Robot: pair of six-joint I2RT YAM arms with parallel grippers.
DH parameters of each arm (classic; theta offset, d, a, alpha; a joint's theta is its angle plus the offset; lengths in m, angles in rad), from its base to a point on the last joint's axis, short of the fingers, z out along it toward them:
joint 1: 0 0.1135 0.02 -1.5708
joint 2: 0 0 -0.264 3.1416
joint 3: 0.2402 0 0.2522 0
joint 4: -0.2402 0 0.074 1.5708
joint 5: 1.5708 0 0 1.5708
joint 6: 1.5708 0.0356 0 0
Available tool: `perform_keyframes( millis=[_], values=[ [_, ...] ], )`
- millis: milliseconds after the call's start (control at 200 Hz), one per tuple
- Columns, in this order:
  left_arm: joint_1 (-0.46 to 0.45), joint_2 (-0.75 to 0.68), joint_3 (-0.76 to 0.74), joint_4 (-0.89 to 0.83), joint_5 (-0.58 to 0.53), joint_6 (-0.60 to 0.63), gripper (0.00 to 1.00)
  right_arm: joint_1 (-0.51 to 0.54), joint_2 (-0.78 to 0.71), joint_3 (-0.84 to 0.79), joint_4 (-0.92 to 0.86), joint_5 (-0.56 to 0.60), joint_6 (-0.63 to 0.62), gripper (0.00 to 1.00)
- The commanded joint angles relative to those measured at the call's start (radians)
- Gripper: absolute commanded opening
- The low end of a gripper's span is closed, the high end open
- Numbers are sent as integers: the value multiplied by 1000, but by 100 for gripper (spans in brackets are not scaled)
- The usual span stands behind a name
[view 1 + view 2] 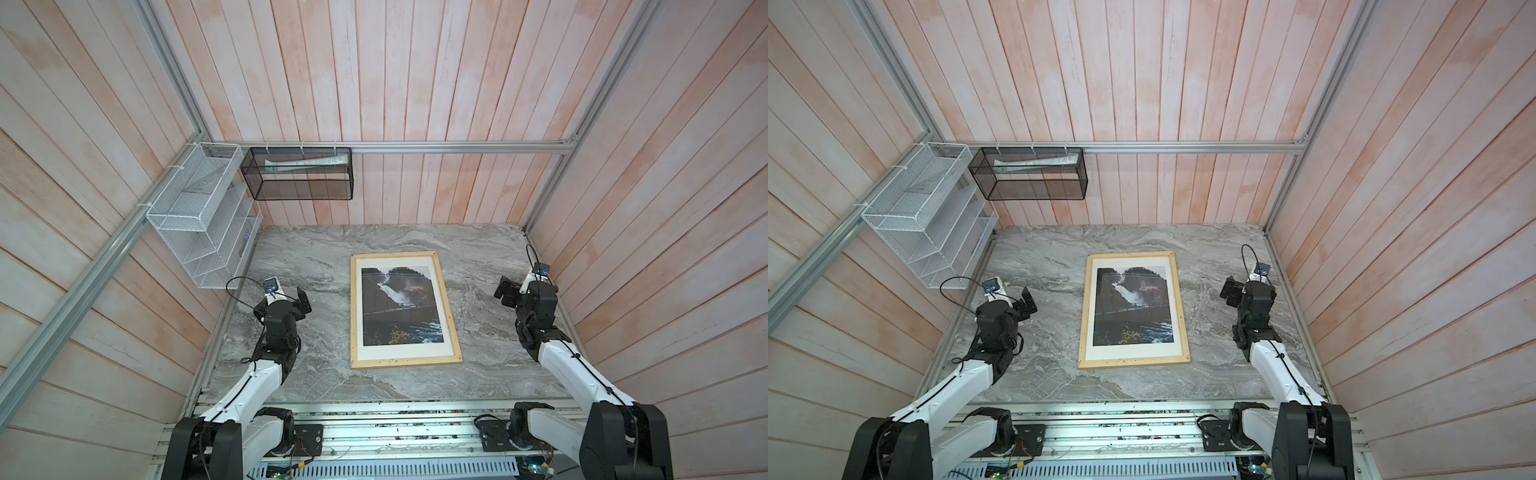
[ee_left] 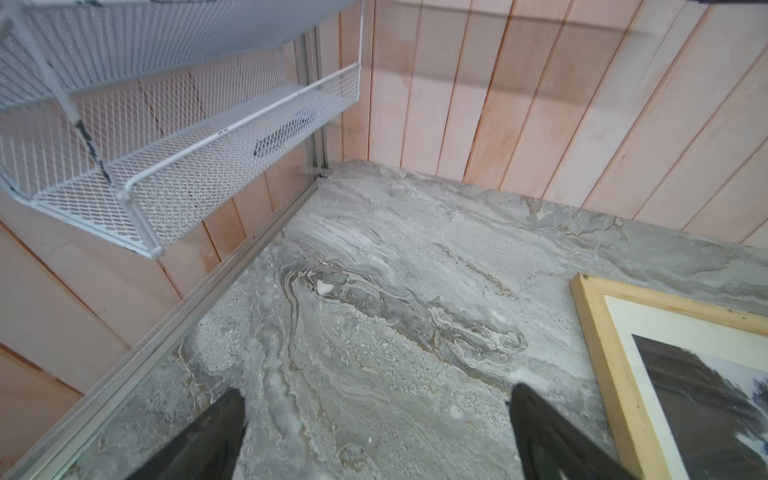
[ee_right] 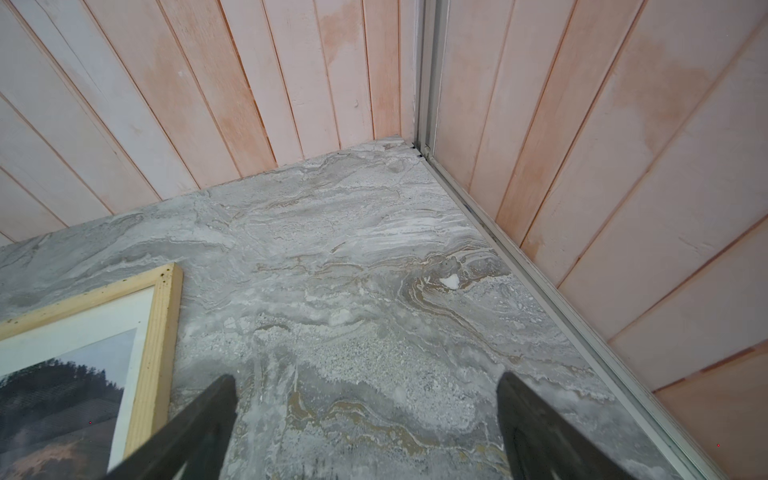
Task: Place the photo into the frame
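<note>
The pale wooden frame [image 1: 455, 328] [image 1: 1084, 307] lies flat in the middle of the marble table in both top views. Inside it sits the waterfall photo [image 1: 399, 307] [image 1: 1133, 307] with a white border round it. My left gripper [image 1: 302, 300] [image 1: 1027, 302] hovers left of the frame, open and empty. My right gripper [image 1: 508, 291] [image 1: 1232, 291] hovers right of it, also open and empty. In the left wrist view the gripper [image 2: 376, 399] is above bare marble, with the frame's corner [image 2: 598, 332] beside it. The right wrist view has its gripper [image 3: 368, 386] above marble too, beside the frame [image 3: 160, 345].
A white mesh shelf rack [image 1: 199, 216] hangs on the left wall, close above the left arm. A black mesh basket [image 1: 299, 174] holding a tube hangs on the back wall. Plank walls enclose the marble table [image 1: 490, 365] on three sides.
</note>
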Motion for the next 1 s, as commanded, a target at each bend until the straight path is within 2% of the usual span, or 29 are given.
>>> perform_keyframes(
  millis=[0, 100, 195, 335, 400, 450, 605, 685, 745, 845, 995],
  values=[
    [17, -25, -73, 219, 20, 58, 100, -6, -5, -34, 157, 51, -41, 98],
    [52, 6, -96, 260, 83, 52, 100, -5, 30, -39, 189, 38, -31, 98],
    [77, 66, -130, 393, 152, 67, 100, -6, 58, -31, 184, 23, -34, 98],
    [93, 273, -126, 624, 190, 139, 100, -6, 53, -70, 221, -84, -142, 98],
    [97, 282, -66, 511, 274, 138, 100, -6, 26, -125, 294, -99, -158, 98],
    [97, 310, -85, 591, 329, 144, 100, -6, 3, -175, 362, -105, -176, 98],
    [103, 540, -127, 927, 234, 109, 100, -6, -56, -302, 556, -162, -250, 98],
    [104, 472, -57, 677, 286, 109, 100, -8, -78, -323, 590, -163, -248, 98],
    [104, 522, -32, 708, 273, 116, 100, -10, -83, -321, 587, -158, -250, 98],
    [104, 499, -33, 672, 223, 88, 100, -11, -79, -310, 569, -136, -251, 98],
    [103, 500, -33, 671, 221, 91, 100, -12, -34, -320, 636, -123, -242, 98]
  ],
)
